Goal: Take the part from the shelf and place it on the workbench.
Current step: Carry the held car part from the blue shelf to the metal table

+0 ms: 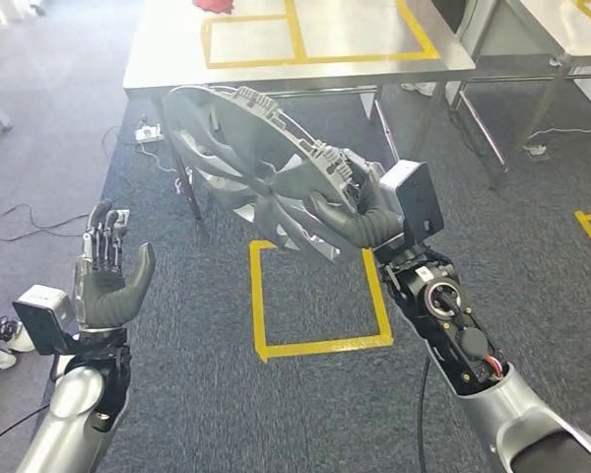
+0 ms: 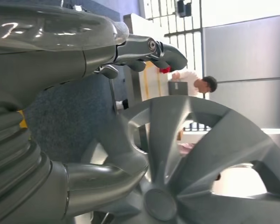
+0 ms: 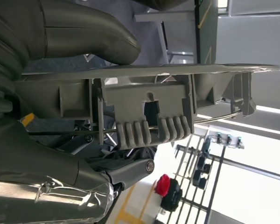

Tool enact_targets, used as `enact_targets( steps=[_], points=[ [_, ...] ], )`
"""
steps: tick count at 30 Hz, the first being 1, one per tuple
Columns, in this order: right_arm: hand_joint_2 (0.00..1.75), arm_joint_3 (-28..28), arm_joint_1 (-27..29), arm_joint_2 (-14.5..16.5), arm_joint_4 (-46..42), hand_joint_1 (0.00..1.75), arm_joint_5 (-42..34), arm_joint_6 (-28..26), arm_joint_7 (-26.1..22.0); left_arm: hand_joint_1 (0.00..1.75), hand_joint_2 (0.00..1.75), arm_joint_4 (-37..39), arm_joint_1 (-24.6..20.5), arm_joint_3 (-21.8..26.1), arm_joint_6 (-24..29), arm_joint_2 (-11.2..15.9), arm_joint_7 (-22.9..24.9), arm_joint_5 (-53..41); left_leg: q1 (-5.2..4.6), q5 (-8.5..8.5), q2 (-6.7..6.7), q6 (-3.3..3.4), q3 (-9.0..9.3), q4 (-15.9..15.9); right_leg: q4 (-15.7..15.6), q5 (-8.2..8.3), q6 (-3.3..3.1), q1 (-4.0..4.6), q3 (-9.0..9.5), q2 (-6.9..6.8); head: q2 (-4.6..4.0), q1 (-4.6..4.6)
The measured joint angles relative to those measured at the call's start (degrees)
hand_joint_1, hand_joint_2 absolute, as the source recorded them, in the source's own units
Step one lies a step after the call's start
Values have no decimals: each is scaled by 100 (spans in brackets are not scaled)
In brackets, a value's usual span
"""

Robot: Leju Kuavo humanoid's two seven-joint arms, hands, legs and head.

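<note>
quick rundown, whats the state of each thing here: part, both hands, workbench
part: grey wheel-cover-like disc, held off the floor, tilted, gripped at its rim
right hand: grips the part's rim
left hand: open, fingers apart, holds nothing, apart from the part
workbench: ahead of the robot, yellow tape boxes on top, the part not yet on it

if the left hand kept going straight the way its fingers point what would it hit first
Probably nothing at once: the left hand is open, fingers aimed up and forward over carpet. The part sits off to its right. Farther on stands the workbench; depth is unclear.
</note>
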Motion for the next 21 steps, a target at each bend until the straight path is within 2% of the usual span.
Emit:
enact_targets(
  steps=[1, 2, 4, 5, 6, 8, 9, 10, 11, 12, 14, 15, 16, 19, 20, 21],
  points=[
    [175, -3, -6, -2, -2, 175, 0, 2, 1, 0, 175, 2, 8, 2, 11, 0, 4, -1, -3, -23, -2, -25, 6, 8, -148, 36, -36, 19, 43, -1, 0, 4],
    [175, -2, -13, -2, -4, 175, 0, 4, 3, 0, 175, 3, 13, 4, 27, -1, 10, -2, -8, -33, -4, -54, 10, 15, -193, 4, -72, 34, 75, -8, 0, -6],
    [175, -1, -15, -2, -13, 175, 1, 9, 3, 0, 175, -4, 22, 9, 55, -1, 20, -3, -15, -54, 4, -111, -24, 110, -268, 25, -131, 4, 174, -19, 0, -4],
    [175, -1, -16, -3, -13, 175, 2, 10, 4, 0, 175, -8, 15, 13, 63, -1, 21, -3, -10, -69, 13, -141, -116, 283, -292, 22, -153, -18, 230, -26, 0, -16],
    [175, 0, -16, -4, -14, 175, 2, 11, 4, 0, 175, -11, 11, 17, 68, 2, 22, -2, 4, -117, 26, -175, -293, 583, -318, 10, -167, -40, 279, -29, 0, -32],
    [175, 8, -16, -5, -13, 175, 2, 13, 2, 0, 175, -12, 19, 22, 73, 9, 23, -1, 54, -336, 53, -252, -830, 1369, -326, -41, -188, -52, 330, -36, 0, -84],
    [175, 14, -13, -5, -13, 175, 2, 15, 1, 0, 175, -12, 32, 22, 73, 12, 23, -1, 82, -456, 65, -287, -1080, 1663, -325, -77, -188, -58, 359, -35, 0, -106],
    [175, 17, -11, -5, -13, 175, 2, 17, 1, 0, 175, -12, 45, 22, 74, 15, 24, -1, 106, -504, 73, -316, -1241, 1774, -324, -118, -180, -67, 400, -34, 0, -121],
    [175, 20, -9, -5, -10, 175, 2, 19, 2, 0, 175, -12, 52, 22, 76, 16, 26, -1, 126, -431, 81, -336, -1284, 1669, -320, -163, -166, -78, 451, -33, 0, -132],
    [175, 21, -7, -5, -8, 175, 2, 21, 5, 0, 175, -12, 55, 22, 81, 19, 30, -1, 143, -222, 87, -348, -1208, 1351, -317, -214, -145, -92, 513, -32, 0, -143],
    [175, 26, -7, -5, -4, 175, 1, 36, 8, 0, 175, -11, 55, 23, 97, 26, 44, -1, 159, 345, 114, -356, -898, 468, -307, -325, -82, -108, 628, -29, 0, -181],
    [175, 30, -13, -5, -5, 175, 1, 45, 5, 0, 175, -12, 54, 24, 104, 28, 56, -1, 152, 514, 128, -336, -777, 153, -310, -373, -44, -108, 661, -24, 0, -204],
    [175, 33, -21, -5, -5, 175, 0, 52, 3, 0, 175, -15, 56, 24, 109, 31, 68, -1, 137, 598, 134, -307, -713, -14, -322, -412, -3, -102, 686, -22, 0, -220],
    [175, 38, -31, -5, -5, 175, 1, 55, 5, 0, 175, -29, 57, 25, 118, 34, 88, -1, 124, 564, 116, -179, -628, -58, -302, -464, 108, -104, 751, -24, -1, -217],
    [175, 38, -30, -5, -5, 175, 0, 55, 7, 0, 175, -34, 54, 25, 119, 35, 88, -2, 131, 542, 109, -138, -578, -64, -157, -505, 125, -113, 705, -27, -1, -198],
    [175, 38, -31, -5, -4, 175, 0, 55, 7, 0, 175, -39, 53, 25, 120, 34, 88, -2, 130, 516, 101, -103, -526, -66, 100, -585, 133, -121, 579, -31, -1, -163]
  ],
)
